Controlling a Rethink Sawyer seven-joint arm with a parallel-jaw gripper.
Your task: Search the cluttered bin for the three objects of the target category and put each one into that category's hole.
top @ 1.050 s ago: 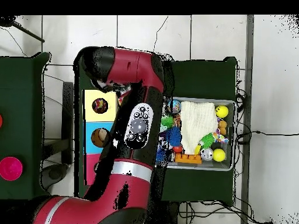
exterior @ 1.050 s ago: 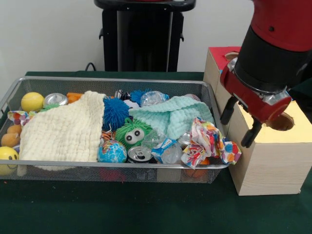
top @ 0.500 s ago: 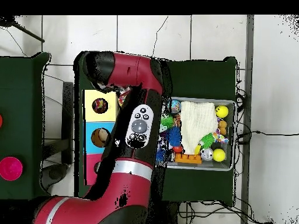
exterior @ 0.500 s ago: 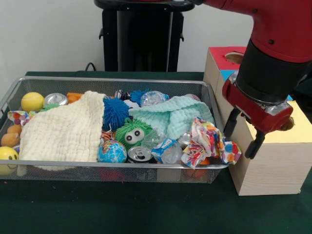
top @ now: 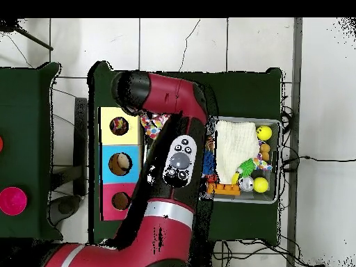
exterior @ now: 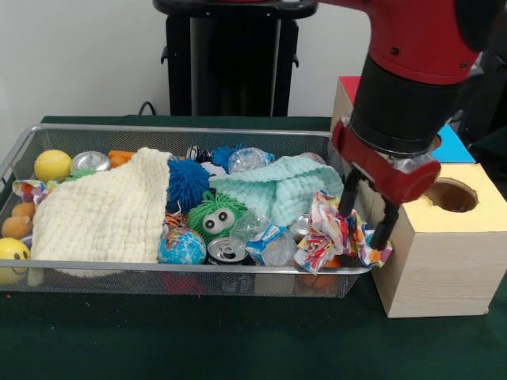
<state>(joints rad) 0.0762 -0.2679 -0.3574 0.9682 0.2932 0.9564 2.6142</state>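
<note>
We see the red and black arm's gripper [exterior: 366,220] hanging at the right end of the silver wire-mesh bin [exterior: 182,131], its two black fingers [exterior: 347,198] spread apart and holding nothing. The tips straddle the right side of a crumpled multicoloured patterned paper wad [exterior: 337,234] that lies in the bin's front right corner against the rim; we cannot tell whether the fingers touch it.

Just right of the bin stands a pale wooden box [exterior: 434,261] with a yellow top section and a round hole [exterior: 449,195]; blue and red sections lie behind it. In the overhead view the box [top: 119,162] shows yellow, blue and red sections in a row, each with a hole.

In the bin we note a cream knitted cloth [exterior: 99,212] over the left half, a mint green knitted cloth [exterior: 279,188] right of centre, a blue spiky rubber ball [exterior: 187,183], a green fuzzy toy with googly eyes [exterior: 215,217], a small globe ball [exterior: 181,246], a silver can lying at the front [exterior: 228,251], crumpled clear plastic [exterior: 265,237], a yellow ball [exterior: 52,165] at far left, another silver can [exterior: 89,161] beside it, and a yellow smiley ball [exterior: 12,254] at the near left corner.

All sits on a dark green table [exterior: 198,340]. The overhead view shows the arm covering the bin's box-side end.
</note>
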